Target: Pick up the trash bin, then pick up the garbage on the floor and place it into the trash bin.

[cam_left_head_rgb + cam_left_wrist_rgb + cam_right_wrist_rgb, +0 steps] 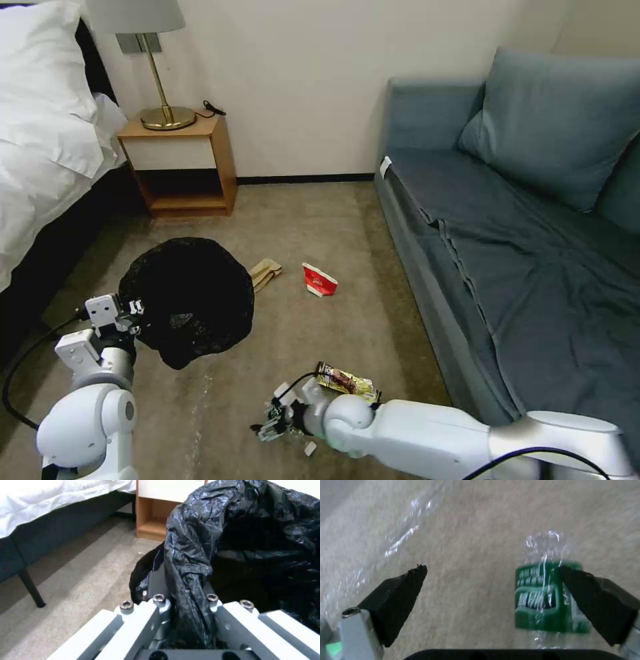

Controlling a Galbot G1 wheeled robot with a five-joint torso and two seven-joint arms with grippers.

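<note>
Right wrist view, bottle (550, 597) beside open right tool (491, 570)

So the right gripper (493, 580) is hanging just over the beige carpet (470, 530) with its 2 black fingertips (400, 590) spread wide apart, nothing pinched between them. A clear plastic bottle (543, 600) with a green label lies on the carpet between them, way over toward 1 side: that fingertip overlaps the label's edge, but I can't tell if it's actually touching, while the other one is well apart from the bottle. There are also some shiny streaks across the carpet off to the far side, too blurry to say what they are.
</note>
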